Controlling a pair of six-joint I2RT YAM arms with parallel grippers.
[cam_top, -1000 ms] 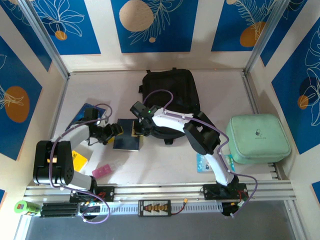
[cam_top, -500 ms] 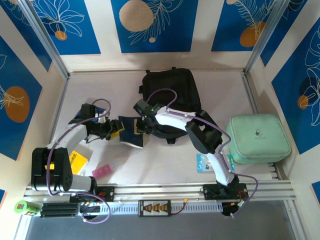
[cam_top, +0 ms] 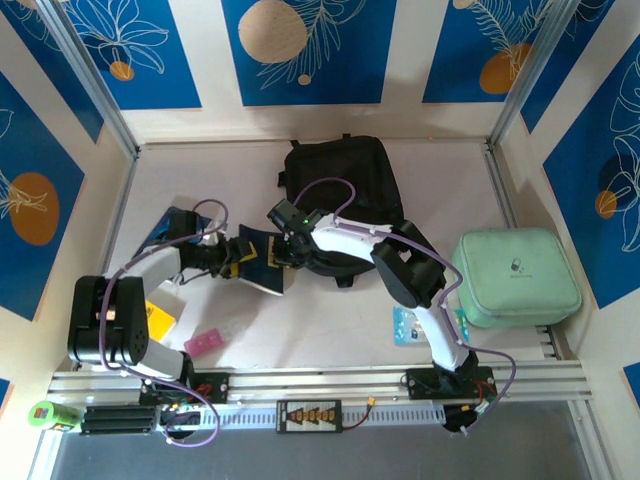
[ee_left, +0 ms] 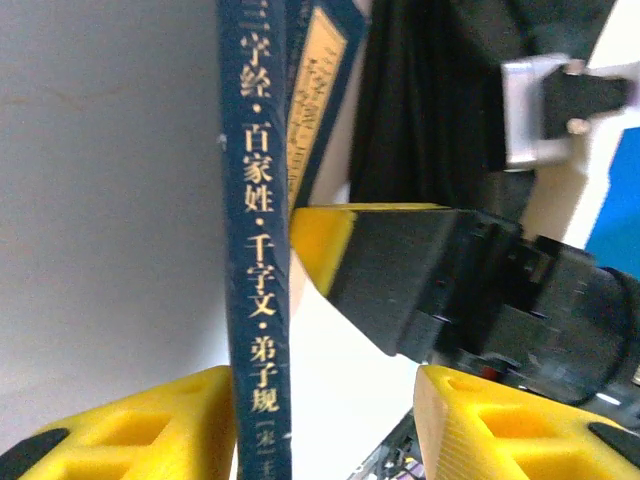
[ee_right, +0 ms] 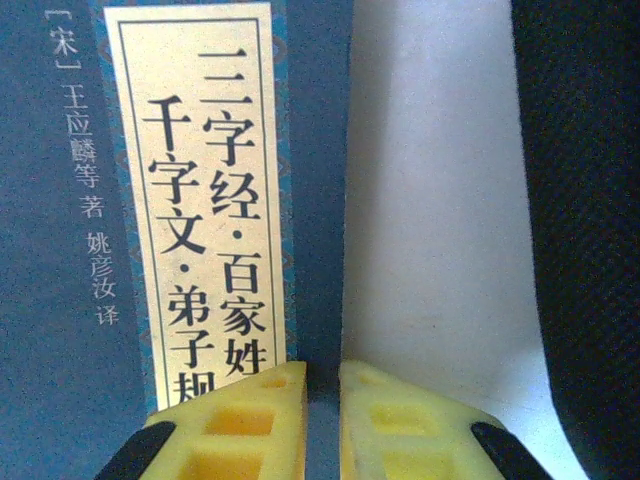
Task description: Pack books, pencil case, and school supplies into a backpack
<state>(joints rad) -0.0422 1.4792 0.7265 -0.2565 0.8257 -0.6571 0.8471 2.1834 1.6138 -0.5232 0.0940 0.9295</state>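
Near one backpack (cam_top: 345, 172), right pincer (cam_top: 274, 256) clamps one book (cam_top: 260, 274).

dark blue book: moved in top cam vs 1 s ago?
Yes. The dark blue book shifted slightly up the view, toward the backpack, and now sits tilted.

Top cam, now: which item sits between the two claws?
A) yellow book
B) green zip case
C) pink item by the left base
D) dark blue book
D: the dark blue book sits between the left claw and the right claw, just left of the backpack. The green case lies well off to the right.
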